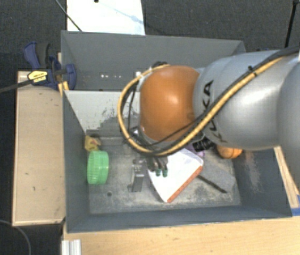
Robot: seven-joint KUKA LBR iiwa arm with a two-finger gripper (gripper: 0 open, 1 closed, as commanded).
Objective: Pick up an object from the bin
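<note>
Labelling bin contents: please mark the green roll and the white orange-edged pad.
green roll (98,167): camera view, middle of its ribbed side.
white orange-edged pad (178,174): camera view, its white top face.

The silver arm (256,100) is reaching in from the right edge of the bin (155,62), with its thick last link sloping down toward the middle. An orange cover (166,108) is capping the wrist. Yellow and black cables (120,110) are looping around the cover's left side and trailing back along the arm. Below the cover, the end effector (150,170) is pointing down close over the bin's floor, a little left of its centre.
</note>
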